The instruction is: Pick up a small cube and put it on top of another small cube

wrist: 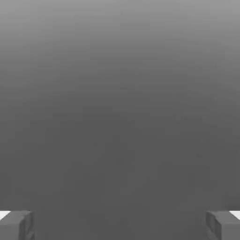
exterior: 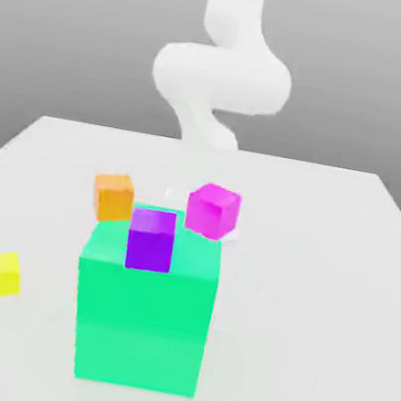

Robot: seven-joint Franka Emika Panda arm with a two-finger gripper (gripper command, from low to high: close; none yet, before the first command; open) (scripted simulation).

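Nothing is yet grasped: the small plain bright-yellow cube [exterior: 3, 273] is left lying alone on the white table [exterior: 323, 263], while the gripper [wrist: 120, 225] is held spread wide and empty.

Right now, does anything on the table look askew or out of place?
Yes. The magenta cube sits turned on the big green block, but flat. A purple cube sits on the block. The yellow cube lies alone.
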